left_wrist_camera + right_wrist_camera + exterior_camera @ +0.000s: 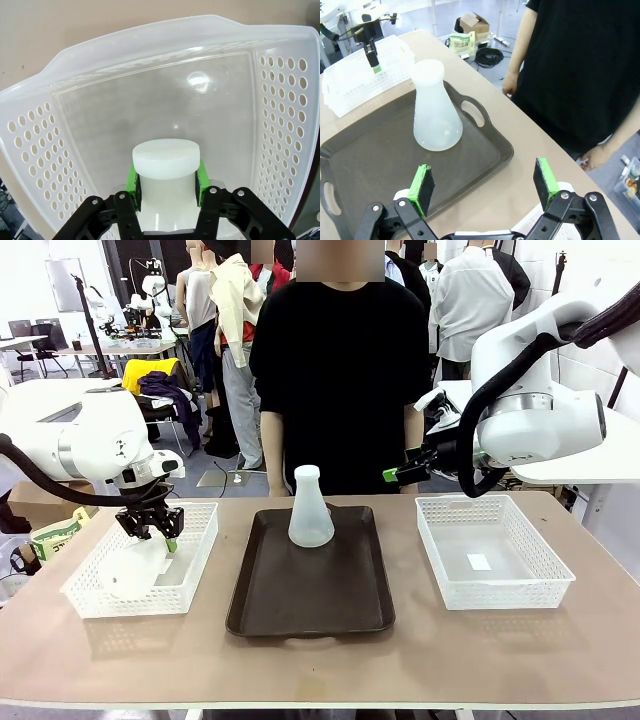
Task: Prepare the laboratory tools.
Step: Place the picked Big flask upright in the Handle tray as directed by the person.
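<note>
We see one flask (310, 508) standing upright on the dark tray (262, 605) at the middle of the tabletop (420, 660), neck up, long axis vertical. The other flask (135, 570) leans in the left basket (195, 565), neck up toward the left end effector (167, 543), which is clamped on that neck. The right end effector (485, 187) hangs wide open and empty near the tray's edge.
</note>
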`<state>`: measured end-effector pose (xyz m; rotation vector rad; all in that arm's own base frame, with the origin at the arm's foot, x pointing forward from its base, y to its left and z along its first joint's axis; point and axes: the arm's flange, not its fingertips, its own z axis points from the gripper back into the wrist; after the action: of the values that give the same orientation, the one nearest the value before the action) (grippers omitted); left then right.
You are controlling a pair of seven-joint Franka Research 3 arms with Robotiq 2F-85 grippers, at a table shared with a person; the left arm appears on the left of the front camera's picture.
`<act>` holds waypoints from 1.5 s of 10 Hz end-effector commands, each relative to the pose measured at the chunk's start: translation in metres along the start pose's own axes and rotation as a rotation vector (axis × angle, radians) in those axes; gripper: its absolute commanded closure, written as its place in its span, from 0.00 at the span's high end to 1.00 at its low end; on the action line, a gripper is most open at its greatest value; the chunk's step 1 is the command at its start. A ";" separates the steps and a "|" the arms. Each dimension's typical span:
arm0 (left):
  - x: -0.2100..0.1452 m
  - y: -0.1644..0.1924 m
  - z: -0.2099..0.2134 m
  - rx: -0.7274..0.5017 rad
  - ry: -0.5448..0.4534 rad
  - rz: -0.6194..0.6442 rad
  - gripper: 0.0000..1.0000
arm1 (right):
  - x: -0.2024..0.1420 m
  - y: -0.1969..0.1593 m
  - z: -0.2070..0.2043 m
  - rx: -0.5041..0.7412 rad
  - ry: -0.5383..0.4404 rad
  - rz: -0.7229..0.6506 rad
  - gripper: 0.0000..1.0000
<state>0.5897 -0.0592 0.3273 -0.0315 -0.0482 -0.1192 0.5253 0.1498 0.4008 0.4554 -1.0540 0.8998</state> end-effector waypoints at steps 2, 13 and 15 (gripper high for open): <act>0.000 0.000 0.000 0.002 -0.012 -0.002 0.00 | 0.000 0.000 0.000 0.000 0.000 -0.001 1.00; -0.022 -0.045 0.092 0.017 -0.152 -0.145 0.00 | 0.000 0.000 0.000 0.000 0.000 -0.001 1.00; -0.032 -0.054 0.131 0.012 -0.203 -0.195 0.00 | 0.000 0.000 0.000 0.000 0.000 -0.001 1.00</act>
<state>0.5563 -0.1097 0.4494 -0.0087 -0.2452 -0.2727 0.5253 0.1497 0.4009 0.4554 -1.0541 0.8998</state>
